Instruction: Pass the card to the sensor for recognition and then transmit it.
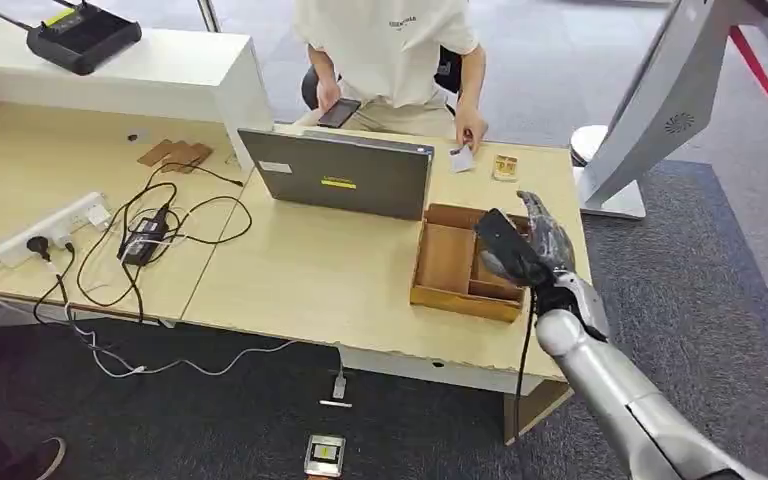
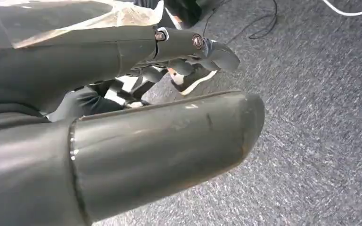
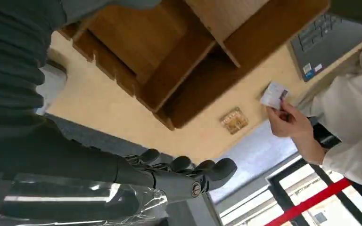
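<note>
The robot's silver right arm (image 1: 625, 400) reached up from the lower right of the head view, its dark right hand (image 1: 522, 248) raised with fingers extended and apart, holding nothing. From the right wrist camera, its fingers (image 3: 188, 165) lay straight, side by side. The left hand (image 2: 136, 113) hung low, thick grey thumb (image 2: 169, 146) stretched out and darker fingers (image 2: 188, 47) extended, nothing in its hold
</note>
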Controlling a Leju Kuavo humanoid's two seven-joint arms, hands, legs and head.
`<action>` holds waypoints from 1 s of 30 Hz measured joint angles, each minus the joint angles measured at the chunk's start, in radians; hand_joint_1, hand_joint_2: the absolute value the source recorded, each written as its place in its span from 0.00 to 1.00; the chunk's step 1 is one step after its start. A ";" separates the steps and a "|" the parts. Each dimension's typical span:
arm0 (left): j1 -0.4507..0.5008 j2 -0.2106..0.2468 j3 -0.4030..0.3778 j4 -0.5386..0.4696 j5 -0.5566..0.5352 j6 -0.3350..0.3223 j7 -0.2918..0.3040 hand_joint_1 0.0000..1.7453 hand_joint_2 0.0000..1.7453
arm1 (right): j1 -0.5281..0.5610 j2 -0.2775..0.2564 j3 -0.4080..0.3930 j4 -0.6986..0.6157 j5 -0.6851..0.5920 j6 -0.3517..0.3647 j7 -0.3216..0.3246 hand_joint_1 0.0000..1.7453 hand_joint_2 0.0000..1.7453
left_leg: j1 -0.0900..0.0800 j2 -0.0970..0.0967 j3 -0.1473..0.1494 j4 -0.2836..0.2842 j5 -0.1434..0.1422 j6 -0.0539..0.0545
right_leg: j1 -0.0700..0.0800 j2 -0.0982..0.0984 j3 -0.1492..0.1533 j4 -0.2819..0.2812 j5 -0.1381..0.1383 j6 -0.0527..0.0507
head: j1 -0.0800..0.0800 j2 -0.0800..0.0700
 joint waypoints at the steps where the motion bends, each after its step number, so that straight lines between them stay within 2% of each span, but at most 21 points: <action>1: 0.003 0.000 0.002 0.000 0.001 0.001 -0.001 0.00 0.00 | 0.022 -0.013 -0.002 -0.029 -0.001 0.002 0.001 0.00 1.00 | 0.000 0.000 0.000 0.000 0.000 0.000 | 0.000 0.000 0.000 0.000 0.000 0.000 | 0.000 0.000; 9: 0.010 0.000 0.004 0.000 0.008 0.003 -0.003 0.00 0.00 | 0.105 -0.092 -0.008 -0.193 0.036 0.013 0.038 0.00 1.00 | 0.000 0.001 0.000 0.000 0.000 0.000 | 0.000 0.000 0.000 0.000 0.000 0.000 | 0.000 0.000; 24: 0.009 -0.004 0.004 0.000 0.010 0.009 0.001 0.00 0.00 | 0.120 -0.137 -0.009 -0.286 0.105 0.024 0.063 0.00 1.00 | 0.000 0.001 0.000 0.000 0.000 0.000 | 0.000 0.000 0.000 0.000 0.000 0.000 | 0.000 0.000; 27: 0.009 -0.005 0.004 0.000 0.011 0.009 0.001 0.00 0.00 | 0.126 -0.147 -0.008 -0.299 0.135 0.044 0.072 0.00 1.00 | 0.000 0.001 0.000 0.000 0.000 0.000 | 0.000 0.000 0.000 0.000 0.000 0.000 | 0.000 0.000; 30: 0.010 -0.005 0.004 0.000 0.017 0.009 -0.001 0.00 0.00 | 0.139 -0.163 -0.006 -0.324 0.186 0.100 0.093 0.00 1.00 | 0.000 0.001 0.000 0.000 0.000 0.000 | 0.000 0.000 0.000 0.000 0.000 0.000 | 0.000 0.000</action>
